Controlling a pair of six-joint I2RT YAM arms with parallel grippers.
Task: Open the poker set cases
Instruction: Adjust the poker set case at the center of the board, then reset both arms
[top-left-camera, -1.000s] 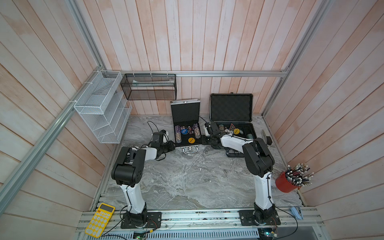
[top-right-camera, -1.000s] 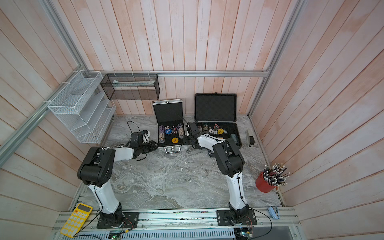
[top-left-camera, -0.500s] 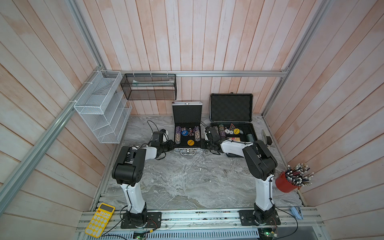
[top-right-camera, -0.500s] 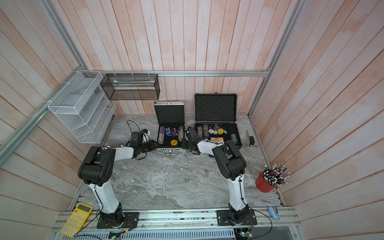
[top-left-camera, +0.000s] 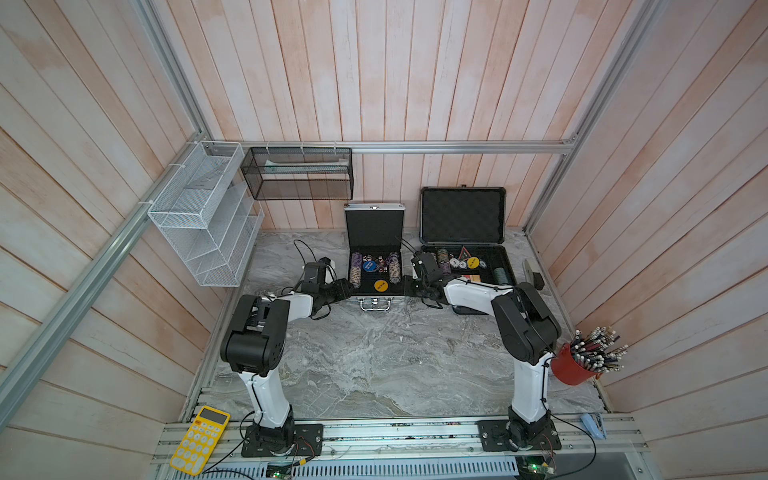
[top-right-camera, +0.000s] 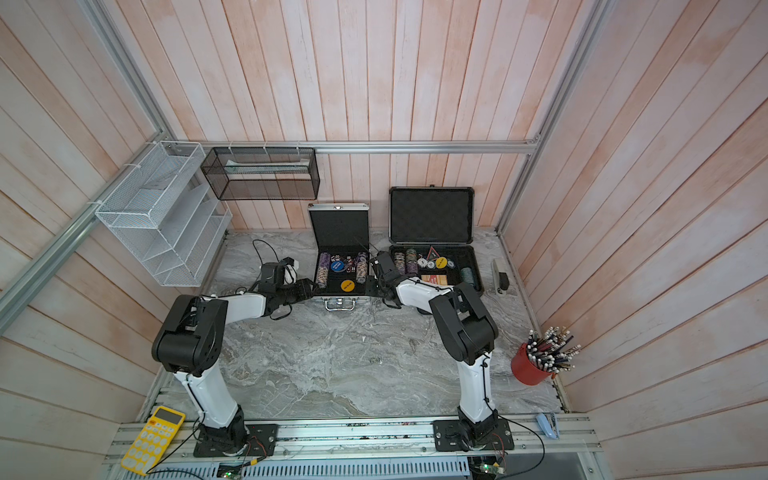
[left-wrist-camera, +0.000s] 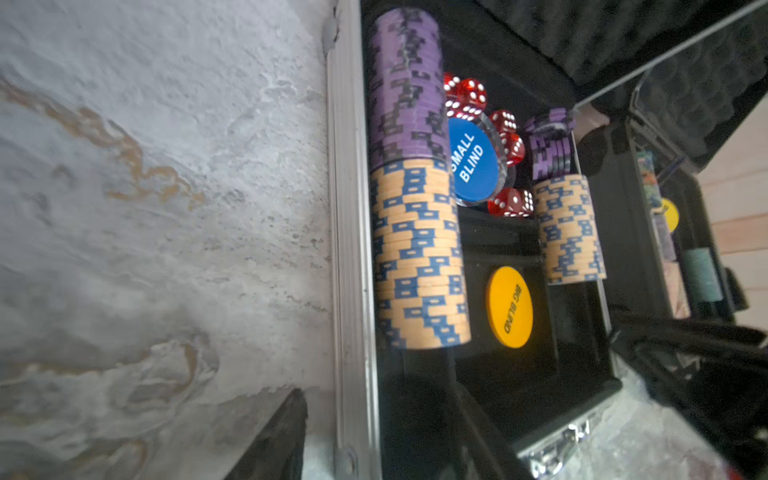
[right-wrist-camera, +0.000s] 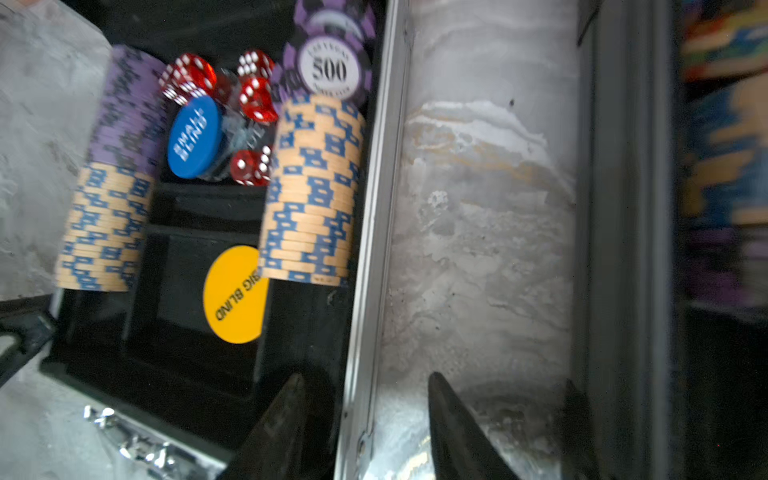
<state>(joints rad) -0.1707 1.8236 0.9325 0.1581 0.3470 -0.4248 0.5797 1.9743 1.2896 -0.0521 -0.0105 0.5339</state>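
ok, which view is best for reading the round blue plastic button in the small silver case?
Left wrist: the round blue plastic button is close and sharp, SMALL BLIND legible. The right wrist shows it close but blurred. In both top views it is a small blue dot inside the ribbed silver aluminium case.

The dark grey case (right-wrist-camera: 623, 208) and its chips (right-wrist-camera: 725, 158) blur in the right wrist view.

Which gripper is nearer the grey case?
Right. The right gripper sits in the gap beside the grey case; the left gripper is on the silver case's far side.
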